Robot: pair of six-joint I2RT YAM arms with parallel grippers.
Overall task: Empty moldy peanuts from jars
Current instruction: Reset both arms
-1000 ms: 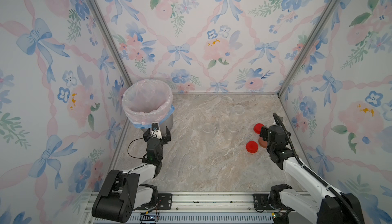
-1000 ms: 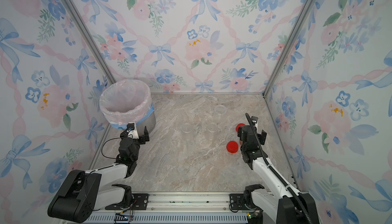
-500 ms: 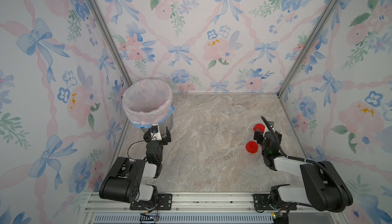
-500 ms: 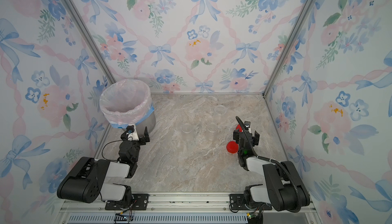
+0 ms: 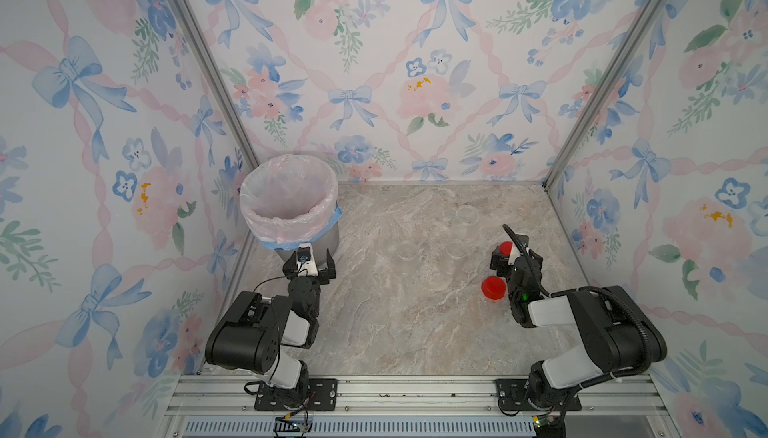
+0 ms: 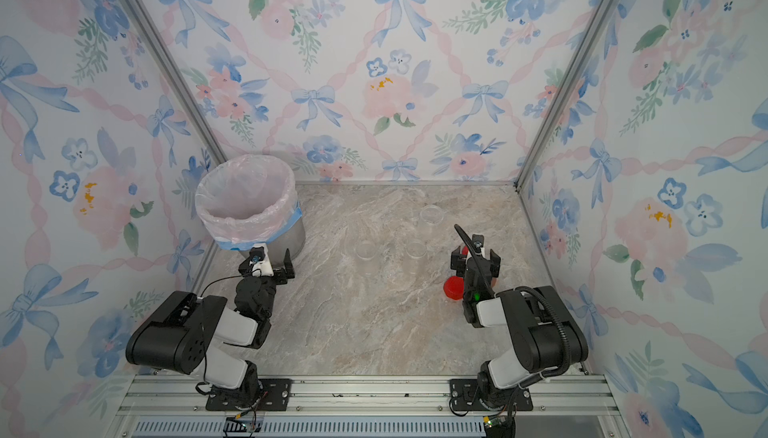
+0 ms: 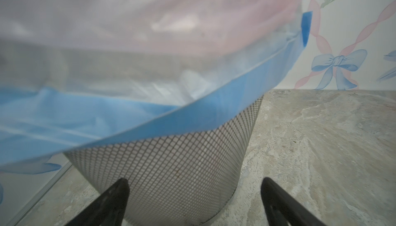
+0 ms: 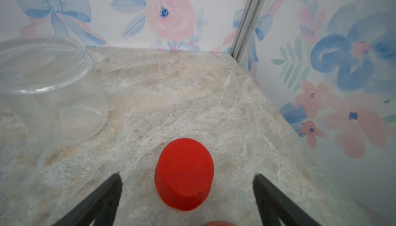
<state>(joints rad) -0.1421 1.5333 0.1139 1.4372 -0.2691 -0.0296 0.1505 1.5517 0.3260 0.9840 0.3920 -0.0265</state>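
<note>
Here, three clear jars [image 5: 457,249] lidless and empty, lined bin [image 5: 286,228], left fingers [image 7: 111,203] and right fingers [image 8: 102,199] spread, gripping nothing.

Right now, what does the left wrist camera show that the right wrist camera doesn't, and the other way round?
Only the left wrist view: the mesh bin with its pinkish liner edged in blue. Only the right wrist view: a red lid lying on the table, and an empty, lidless clear jar standing apart from it. Both: the marbled table, floral wallpaper, and an open end effector holding nothing, the left end effector in one, the right end effector in the other.
</note>
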